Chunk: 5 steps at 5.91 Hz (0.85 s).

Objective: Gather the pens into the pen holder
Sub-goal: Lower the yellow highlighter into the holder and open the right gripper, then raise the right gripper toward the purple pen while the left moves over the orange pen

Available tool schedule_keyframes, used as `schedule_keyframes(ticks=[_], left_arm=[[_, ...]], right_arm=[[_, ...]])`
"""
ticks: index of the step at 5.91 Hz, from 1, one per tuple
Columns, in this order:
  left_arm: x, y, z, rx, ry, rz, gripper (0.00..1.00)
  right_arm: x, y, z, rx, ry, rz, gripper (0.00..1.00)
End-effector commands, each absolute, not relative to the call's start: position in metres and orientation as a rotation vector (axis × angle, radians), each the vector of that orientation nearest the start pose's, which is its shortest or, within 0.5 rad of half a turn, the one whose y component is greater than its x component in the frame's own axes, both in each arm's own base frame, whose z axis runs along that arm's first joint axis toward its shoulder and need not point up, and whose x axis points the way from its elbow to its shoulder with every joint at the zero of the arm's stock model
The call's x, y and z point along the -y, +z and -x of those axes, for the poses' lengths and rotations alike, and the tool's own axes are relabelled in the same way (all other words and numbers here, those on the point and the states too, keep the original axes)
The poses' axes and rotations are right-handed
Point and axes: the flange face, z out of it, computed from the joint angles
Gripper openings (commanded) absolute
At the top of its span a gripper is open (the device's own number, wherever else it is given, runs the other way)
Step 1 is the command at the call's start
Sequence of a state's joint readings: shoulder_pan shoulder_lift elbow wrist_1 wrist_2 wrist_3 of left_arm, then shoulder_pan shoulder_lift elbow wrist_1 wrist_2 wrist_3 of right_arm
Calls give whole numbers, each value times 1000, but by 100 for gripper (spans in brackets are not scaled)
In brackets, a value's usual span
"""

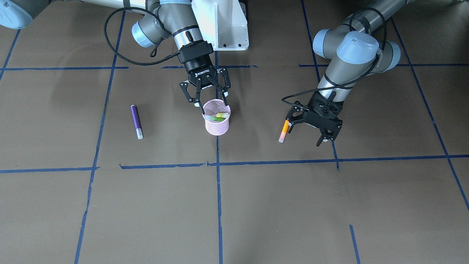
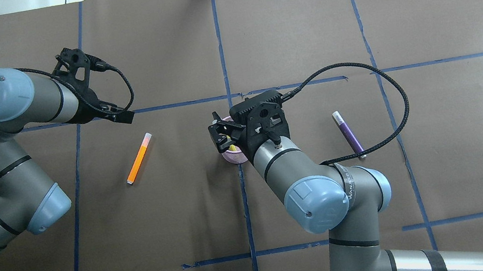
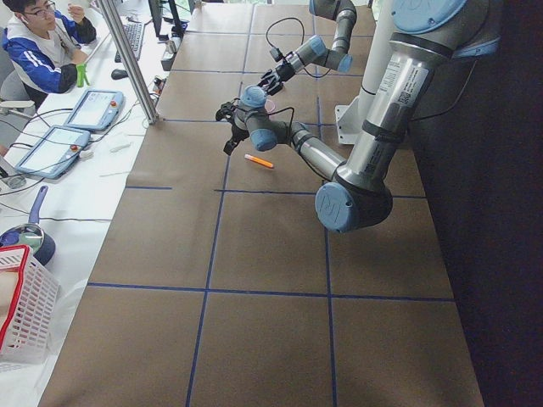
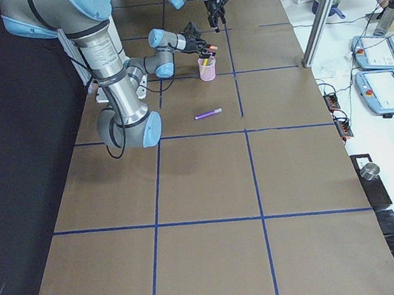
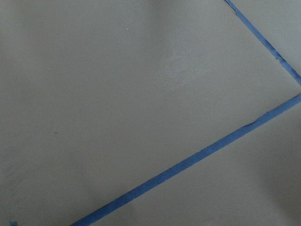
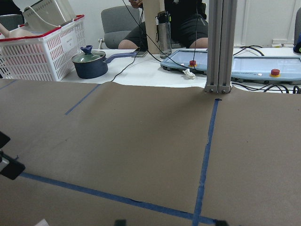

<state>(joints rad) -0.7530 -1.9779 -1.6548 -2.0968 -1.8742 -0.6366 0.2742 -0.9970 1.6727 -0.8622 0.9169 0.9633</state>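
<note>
The pink mesh pen holder [image 1: 216, 123] stands near the table's middle with the green pen [image 1: 219, 118] lying inside it, its end at the rim. My right gripper [image 1: 211, 99] hangs open just above the holder and holds nothing. In the overhead view my right wrist hides most of the holder [image 2: 231, 158]. The purple pen [image 1: 136, 121] lies flat on the table, apart from both grippers. The orange pen [image 1: 284, 131] lies flat beside one fingertip of my left gripper [image 1: 306, 135], which is open, empty and raised off the table. The left wrist view shows no pen.
Blue tape lines [image 1: 220, 164] cross the brown paper table cover. The white robot base plate [image 1: 229, 25] stands behind the holder. Beyond the table's far edge stand a metal post [image 6: 220, 47], control tablets, a pot [image 6: 89, 65] and a white basket [image 6: 42, 49].
</note>
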Motion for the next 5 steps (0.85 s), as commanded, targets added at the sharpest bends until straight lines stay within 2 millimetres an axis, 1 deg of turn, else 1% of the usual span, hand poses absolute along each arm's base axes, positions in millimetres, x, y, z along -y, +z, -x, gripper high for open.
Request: schedule_keyframes(ticks=[1,2,3,4,5], left_arm=[[517,329,-407,-883,323,-566,100],[516,327,-412,-882,335,-522,100],[523,309,-421,-842,328,-463,100],[514,302,-437,-836,349,-438,100],[503,299,-451,-845,359,-423,100]], right_arm=[[365,168,537,1044,167,-1017,100],[387,180,525,1036,159,-984,100],[411,185,509,1029,181,-850,100],[434,178,464,946,126,-688,100],[454,189,427,844,106,-509,100]])
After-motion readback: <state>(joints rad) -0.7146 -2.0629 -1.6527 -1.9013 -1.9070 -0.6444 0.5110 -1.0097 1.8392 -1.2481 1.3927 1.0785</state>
